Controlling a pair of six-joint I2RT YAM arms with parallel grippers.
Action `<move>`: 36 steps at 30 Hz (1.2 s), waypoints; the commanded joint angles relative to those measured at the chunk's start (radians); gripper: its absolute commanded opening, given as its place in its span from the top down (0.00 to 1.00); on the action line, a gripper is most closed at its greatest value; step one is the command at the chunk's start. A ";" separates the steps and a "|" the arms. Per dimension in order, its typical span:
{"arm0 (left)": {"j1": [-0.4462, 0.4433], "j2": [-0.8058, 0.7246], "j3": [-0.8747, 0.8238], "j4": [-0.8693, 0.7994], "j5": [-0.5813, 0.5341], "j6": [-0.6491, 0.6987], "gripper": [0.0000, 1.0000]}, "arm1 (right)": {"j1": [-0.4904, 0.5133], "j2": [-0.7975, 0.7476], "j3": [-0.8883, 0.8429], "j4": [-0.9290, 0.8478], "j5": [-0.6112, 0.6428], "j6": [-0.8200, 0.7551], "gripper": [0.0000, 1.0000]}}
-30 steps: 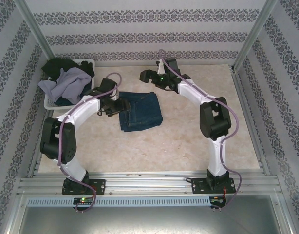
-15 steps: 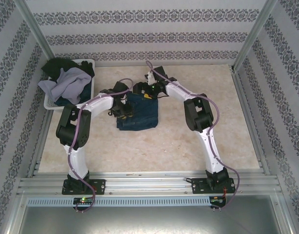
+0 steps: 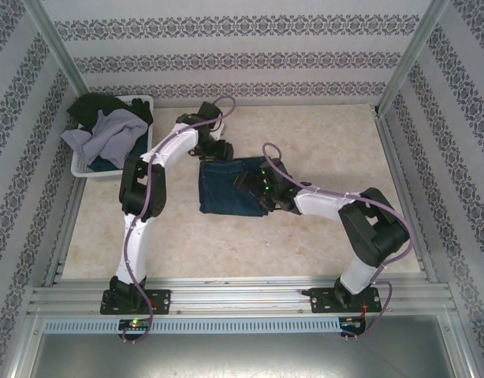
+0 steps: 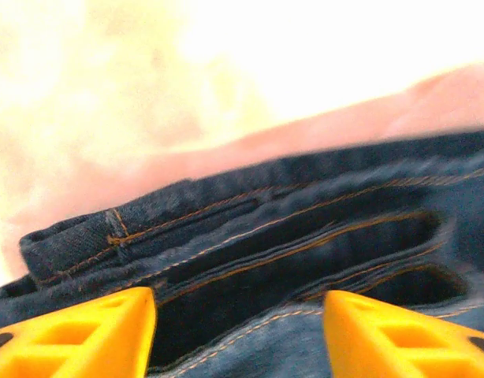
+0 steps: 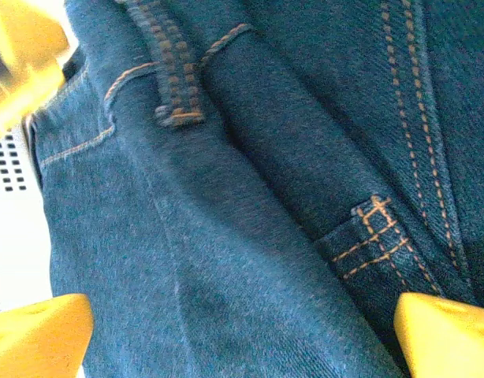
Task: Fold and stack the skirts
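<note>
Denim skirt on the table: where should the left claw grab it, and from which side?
Probably the far edge of the skirt, at the belt loop, coming in from the back wall. The layers stack thick there and face the left claw, whose fingers stand open toward them.

one dark blue denim skirt (image 3: 226, 187) lies folded flat in a rough rectangle near the middle of the table (image 3: 329, 142), with orange stitching and belt loops along its layered edges. the pale lavender-grey skirt (image 3: 106, 130) sits crumpled in the white basket (image 3: 80, 167) at the far left, and the black skirt (image 3: 92, 106) is bunched behind it.
</note>
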 commanded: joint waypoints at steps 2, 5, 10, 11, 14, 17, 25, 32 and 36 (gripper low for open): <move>-0.008 -0.154 -0.018 -0.007 0.101 0.023 0.22 | -0.079 -0.057 0.042 -0.019 0.085 -0.262 0.02; -0.006 -0.310 -0.222 0.113 0.091 -0.022 0.10 | -0.157 0.000 0.101 -0.083 -0.088 -0.475 0.08; 0.002 -0.541 -0.639 0.332 0.113 -0.091 0.08 | -0.208 0.123 0.270 -0.228 -0.313 -0.701 0.22; 0.002 -0.575 -0.712 0.382 0.133 -0.098 0.08 | -0.206 0.143 0.296 -0.252 -0.327 -0.726 0.25; 0.002 -0.648 -0.913 0.505 0.178 -0.129 0.12 | -0.205 0.227 0.388 -0.327 -0.315 -0.747 0.30; 0.003 -0.670 -1.038 0.575 0.202 -0.147 0.21 | -0.200 0.287 0.437 -0.321 -0.352 -0.736 0.32; 0.024 -0.728 -1.256 0.827 0.249 -0.150 0.21 | -0.171 0.346 0.491 -0.303 -0.381 -0.717 0.33; 0.035 -0.721 -1.278 0.844 0.320 -0.078 0.28 | -0.169 0.370 0.506 -0.322 -0.358 -0.717 0.36; 0.034 -0.744 -1.309 0.878 0.361 -0.066 0.23 | -0.167 0.398 0.529 -0.343 -0.348 -0.723 0.38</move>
